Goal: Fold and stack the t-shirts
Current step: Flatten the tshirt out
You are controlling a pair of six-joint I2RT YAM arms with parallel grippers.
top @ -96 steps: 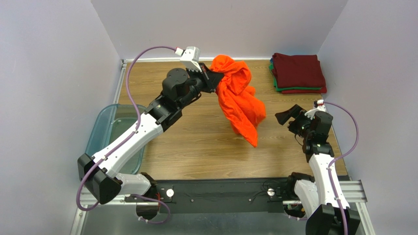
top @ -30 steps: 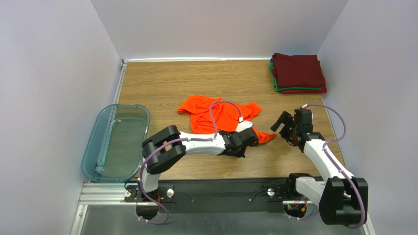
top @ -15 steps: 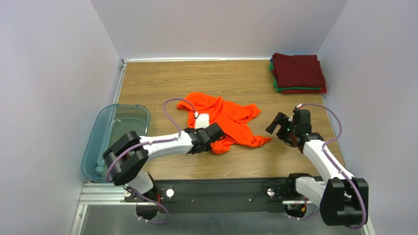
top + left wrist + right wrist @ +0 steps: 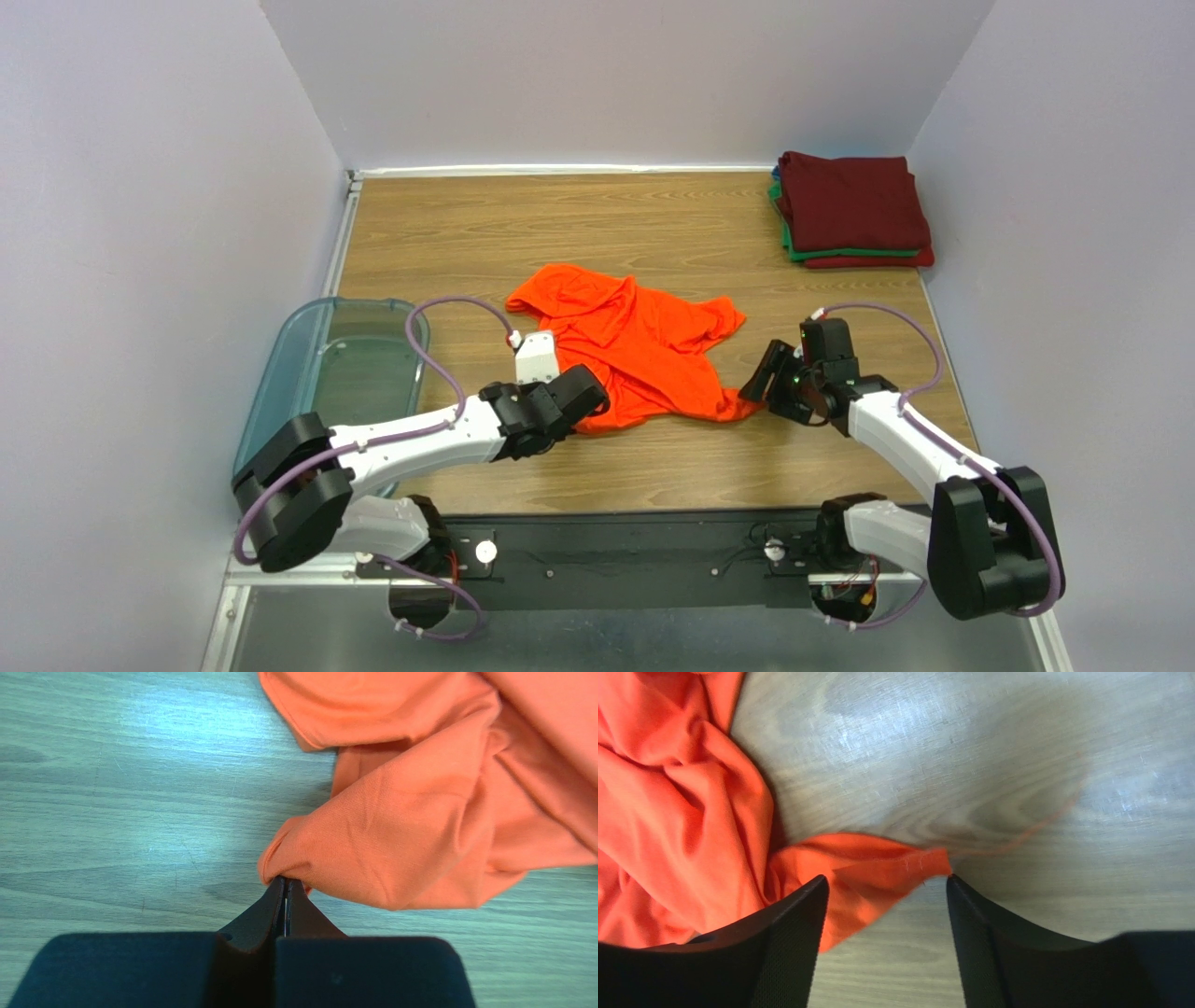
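Note:
The bright orange t-shirt [image 4: 638,343] lies crumpled on the wooden table [image 4: 463,238] at mid-table. My left gripper [image 4: 578,396] is shut on a fold at the shirt's near left edge; in the left wrist view the jaws [image 4: 286,885] pinch the orange cloth [image 4: 421,812]. My right gripper [image 4: 767,378] is open at the shirt's right corner; in the right wrist view that corner [image 4: 892,871] lies between the fingers [image 4: 794,938], which stand apart from it. A stack of folded t-shirts [image 4: 852,207], dark maroon on top with green and red below, sits at the far right.
A translucent blue-grey plastic bin [image 4: 330,406] sits at the table's left near edge. Grey walls enclose the table on three sides. A loose orange thread [image 4: 1032,822] trails from the shirt corner.
My left gripper has dragged the shirt's near edge leftward, from the right of the shirt to its left. My right gripper has moved left up to the shirt's right corner.

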